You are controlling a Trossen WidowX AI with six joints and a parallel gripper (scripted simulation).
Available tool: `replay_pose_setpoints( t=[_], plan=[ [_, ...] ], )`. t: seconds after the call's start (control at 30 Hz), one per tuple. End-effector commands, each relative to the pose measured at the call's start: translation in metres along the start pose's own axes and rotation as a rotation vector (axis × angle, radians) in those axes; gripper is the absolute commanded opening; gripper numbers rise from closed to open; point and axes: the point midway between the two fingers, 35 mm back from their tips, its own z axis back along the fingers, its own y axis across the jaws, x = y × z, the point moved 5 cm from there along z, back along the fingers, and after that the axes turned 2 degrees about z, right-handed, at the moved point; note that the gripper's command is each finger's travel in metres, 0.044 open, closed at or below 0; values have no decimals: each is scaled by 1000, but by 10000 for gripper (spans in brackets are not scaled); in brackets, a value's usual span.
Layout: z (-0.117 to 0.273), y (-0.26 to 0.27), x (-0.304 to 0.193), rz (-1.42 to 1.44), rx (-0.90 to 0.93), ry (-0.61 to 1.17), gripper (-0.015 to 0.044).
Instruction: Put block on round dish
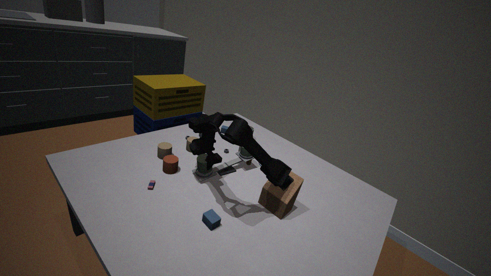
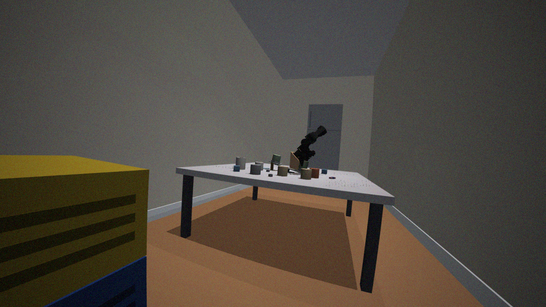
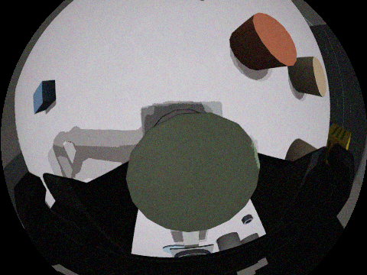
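Observation:
My gripper (image 1: 206, 161) (image 3: 189, 157) is shut on the near dark green cup, with one finger on each side. This near cup (image 1: 202, 164) (image 3: 191, 179) is upright at the near pan of the balance (image 1: 233, 162); I cannot tell whether its rim is clear of the pan. The far green cup (image 1: 245, 153) (image 2: 276, 157) stands on the other, raised pan, partly behind the arm in the top view. The round dish (image 3: 168, 248) shows only as a pale blue sliver beyond the far pan in the wrist view; the arm mostly hides it in the top view. No hidden block is visible.
An orange cylinder (image 1: 170, 164) (image 3: 273, 40) and a tan cylinder (image 1: 164, 150) stand left of the held cup. A blue block (image 1: 211, 219) (image 3: 45, 95) and a large wooden block (image 1: 281, 195) are nearer the front. Grey cylinders (image 2: 255, 169) (image 2: 240, 163) stand toward the far side.

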Motion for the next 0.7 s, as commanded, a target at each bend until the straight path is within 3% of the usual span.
replay_pose_setpoints(
  t=[0.0, 0.67],
  plan=[
    [10, -3, -1, 3, -12, 2, 0],
    [35, -5, -1, 3, -12, 5, 0]
  ],
)
